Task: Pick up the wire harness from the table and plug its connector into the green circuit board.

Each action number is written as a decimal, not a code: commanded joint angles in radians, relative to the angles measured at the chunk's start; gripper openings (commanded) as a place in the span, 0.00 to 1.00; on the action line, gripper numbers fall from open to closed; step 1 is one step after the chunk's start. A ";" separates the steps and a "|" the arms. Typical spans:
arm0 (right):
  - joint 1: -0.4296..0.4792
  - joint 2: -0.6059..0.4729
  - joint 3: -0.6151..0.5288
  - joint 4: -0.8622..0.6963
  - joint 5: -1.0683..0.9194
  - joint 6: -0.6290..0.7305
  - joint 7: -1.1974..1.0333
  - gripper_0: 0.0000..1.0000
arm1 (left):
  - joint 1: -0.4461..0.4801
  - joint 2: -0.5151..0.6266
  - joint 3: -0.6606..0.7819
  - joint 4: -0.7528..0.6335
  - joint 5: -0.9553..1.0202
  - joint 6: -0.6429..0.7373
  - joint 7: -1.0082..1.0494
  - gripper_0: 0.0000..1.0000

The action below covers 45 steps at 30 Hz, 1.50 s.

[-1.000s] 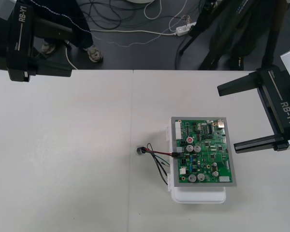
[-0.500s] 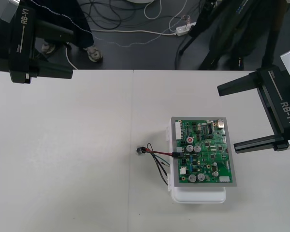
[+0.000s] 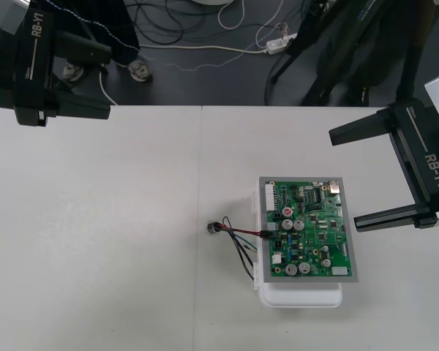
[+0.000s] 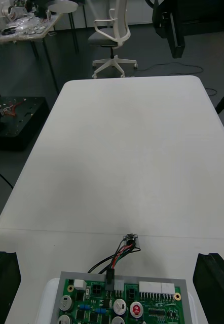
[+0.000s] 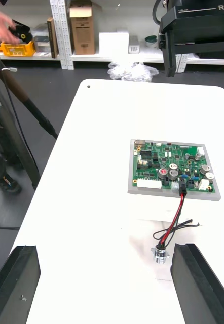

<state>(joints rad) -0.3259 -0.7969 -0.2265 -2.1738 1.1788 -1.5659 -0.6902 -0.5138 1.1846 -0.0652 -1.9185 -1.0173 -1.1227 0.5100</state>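
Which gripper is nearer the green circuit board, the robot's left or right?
Right. The right gripper hangs just beside the board's right edge; the left gripper waits at the table's far left corner.

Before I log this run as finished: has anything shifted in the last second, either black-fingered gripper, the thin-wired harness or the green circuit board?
Only the left gripper nudged slightly rightward at far left, open, taking hold of nothing. The right gripper stayed open beside the green circuit board; the thin-wired harness lies as before, plug at the board's edge.

The left gripper [image 5: 106,249] gapes wide over the table [image 5: 97,152]; the harness [image 5: 177,215], plugged into the circuit board [image 5: 170,169], trails toward it.
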 commanded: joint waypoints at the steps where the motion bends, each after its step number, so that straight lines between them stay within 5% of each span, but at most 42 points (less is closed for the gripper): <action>1: 0.010 -0.035 -0.030 -0.021 0.005 -0.005 0.051 1.00 | -0.040 -0.010 -0.008 -0.017 0.005 -0.020 0.062 0.76; 45: 0.010 -0.035 -0.030 -0.021 0.005 -0.005 0.051 1.00 | -0.040 -0.010 -0.008 -0.017 0.005 -0.020 0.062 0.76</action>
<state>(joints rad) -0.3259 -0.7969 -0.2265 -2.1738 1.1789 -1.5659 -0.6902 -0.5138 1.1846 -0.0652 -1.9186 -1.0173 -1.1227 0.5100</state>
